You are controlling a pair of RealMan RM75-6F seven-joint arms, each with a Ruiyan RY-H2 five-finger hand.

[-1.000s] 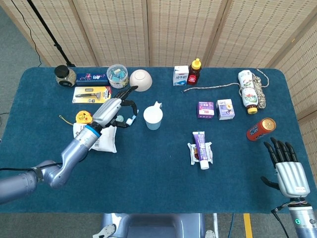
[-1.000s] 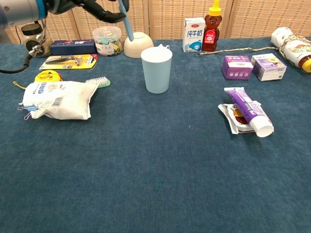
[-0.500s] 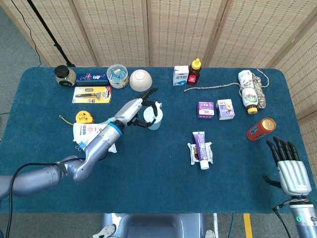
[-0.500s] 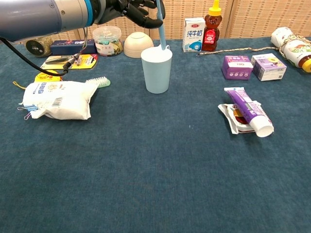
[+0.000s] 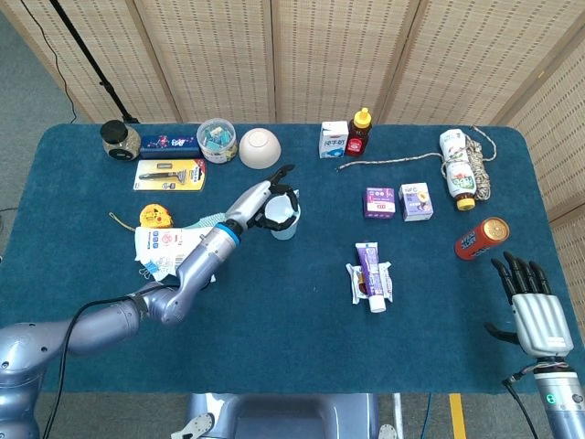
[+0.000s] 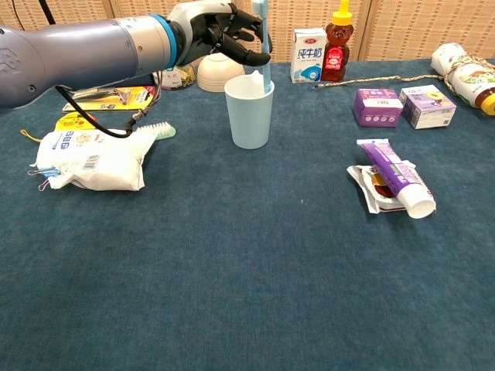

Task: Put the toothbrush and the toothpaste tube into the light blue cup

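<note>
The robot's left hand (image 6: 219,32) is hovering just above the light blue plastic cup (image 6: 249,110), which is standing upright near the middle of the dark blue cloth-covered table (image 6: 232,270). The dark fingers (image 6: 251,35) of this hand are holding the slim light blue toothbrush (image 6: 263,39) close to its top end. The toothbrush is standing almost upright, and its lower end is going down inside the cup at the right side of the rim. In the head view the same hand (image 5: 274,197) is covering part of the cup (image 5: 282,219) from the left.

The purple toothpaste tube with a white cap (image 6: 397,178) is lying flat on the table, well apart from the cup to the right, on a torn white wrapper (image 6: 370,185). In the head view the tube (image 5: 370,274) is pointing its cap toward the near edge of the table.

The right hand (image 5: 531,302) is staying low at the near right corner, close to the red can. Its fingers are stretched out and it is holding nothing.

A white bag with a barcode (image 6: 91,159) is lying to the left of the cup, and a green brush (image 6: 158,130) is touching its far corner. A white bowl turned upside down (image 5: 260,147) is sitting behind the cup.
</note>
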